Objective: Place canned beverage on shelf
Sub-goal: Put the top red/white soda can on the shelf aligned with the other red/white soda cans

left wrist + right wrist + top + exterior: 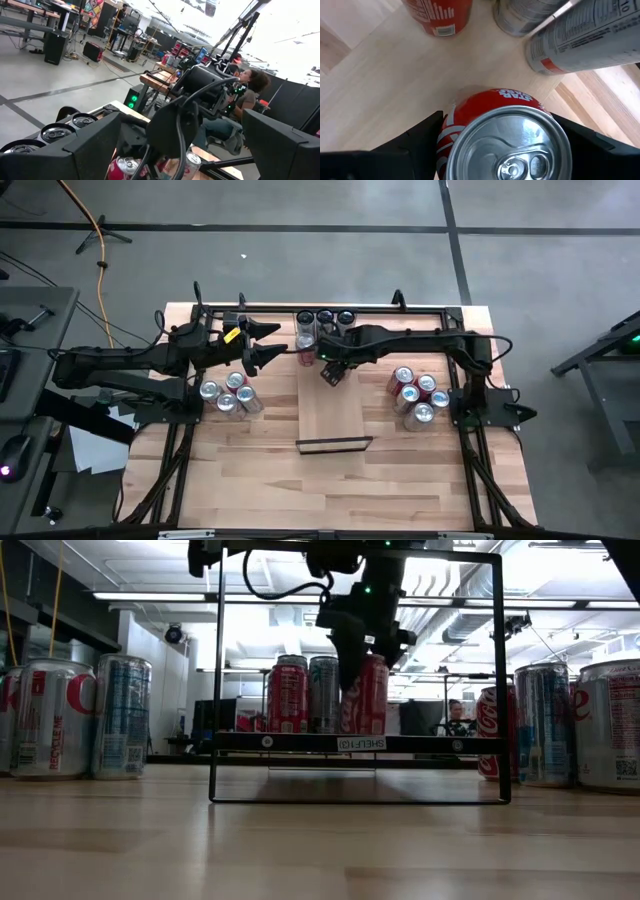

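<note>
Two grippers are reaching in over the butcher-block table [250, 480], and both are mine. My right gripper [330, 370] is hanging above the far half of the shelf [335, 415], the pale narrow board lying across the middle of the table with its black lip [335, 445] at the near end. Its two fingers are pressing against opposite sides of a red can [510, 150], which is standing upright with its silver top and pull tab facing up at my wrist camera. I am holding it from above, I judge, so it goes down straight. From table height the can's base seems level with its neighbours, so it is probably resting on the board already, though I am not certain. Just beyond it, a row of cans [325, 318] is lining the shelf's far end, red and silver ones standing close together. My left gripper [268, 345] is waiting beside the shelf's left edge with its fingers spread wide, holding nothing. Loose cans are standing on the tabletop off the board, one cluster on the left [230, 395] and another on the right [415, 395].
</note>
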Tool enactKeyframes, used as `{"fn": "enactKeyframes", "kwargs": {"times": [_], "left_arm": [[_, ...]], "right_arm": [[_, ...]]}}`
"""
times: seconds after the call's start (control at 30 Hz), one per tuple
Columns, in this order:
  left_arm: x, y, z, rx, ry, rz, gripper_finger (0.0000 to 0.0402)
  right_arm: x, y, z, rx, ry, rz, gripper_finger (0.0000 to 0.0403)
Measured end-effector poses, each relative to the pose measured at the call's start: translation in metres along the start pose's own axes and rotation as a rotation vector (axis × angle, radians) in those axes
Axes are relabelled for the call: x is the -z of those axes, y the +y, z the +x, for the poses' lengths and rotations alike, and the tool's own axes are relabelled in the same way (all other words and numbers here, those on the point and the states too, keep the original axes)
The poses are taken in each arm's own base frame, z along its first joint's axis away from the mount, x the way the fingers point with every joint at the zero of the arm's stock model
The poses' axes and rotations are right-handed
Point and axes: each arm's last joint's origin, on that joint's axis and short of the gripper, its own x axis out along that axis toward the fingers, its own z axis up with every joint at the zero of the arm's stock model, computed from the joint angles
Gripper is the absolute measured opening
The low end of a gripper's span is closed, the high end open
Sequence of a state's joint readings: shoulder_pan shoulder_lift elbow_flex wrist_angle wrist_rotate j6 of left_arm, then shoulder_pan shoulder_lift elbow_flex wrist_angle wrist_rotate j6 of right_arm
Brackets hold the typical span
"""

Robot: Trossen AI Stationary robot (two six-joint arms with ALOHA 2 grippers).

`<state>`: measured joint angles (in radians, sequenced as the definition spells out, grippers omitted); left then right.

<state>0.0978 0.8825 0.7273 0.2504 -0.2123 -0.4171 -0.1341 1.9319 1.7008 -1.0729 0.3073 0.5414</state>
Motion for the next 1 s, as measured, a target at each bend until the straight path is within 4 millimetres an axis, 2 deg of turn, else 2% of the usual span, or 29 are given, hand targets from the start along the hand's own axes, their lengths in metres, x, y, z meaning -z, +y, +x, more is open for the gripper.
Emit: {"fn": "enactKeyframes", "kwargs": {"times": [0.27,0.5,0.73,0.83,1.0], "left_arm": [[0.0,0.0,0.0,0.0,0.0,0.0,0.036],[0.0,0.0,0.0,0.0,-0.001,0.0,0.036],[0.0,0.0,0.0,0.0,-0.001,0.0,0.036],[0.0,0.0,0.0,0.0,0.0,0.001,0.036],[0.0,0.0,0.0,0.0,0.0,0.016,0.036]], "right_arm": [[-0.007,-0.007,0.003,-0.029,-0.002,0.034,0.0297],[-0.012,-0.009,0.003,-0.083,-0.016,0.058,0.0375],[-0.014,-0.009,0.002,-0.098,-0.038,0.052,0.0382],[-0.014,-0.013,-0.009,-0.102,-0.063,0.035,0.0383],[-0.009,-0.03,-0.048,-0.066,-0.145,-0.022,0.0384]]}}
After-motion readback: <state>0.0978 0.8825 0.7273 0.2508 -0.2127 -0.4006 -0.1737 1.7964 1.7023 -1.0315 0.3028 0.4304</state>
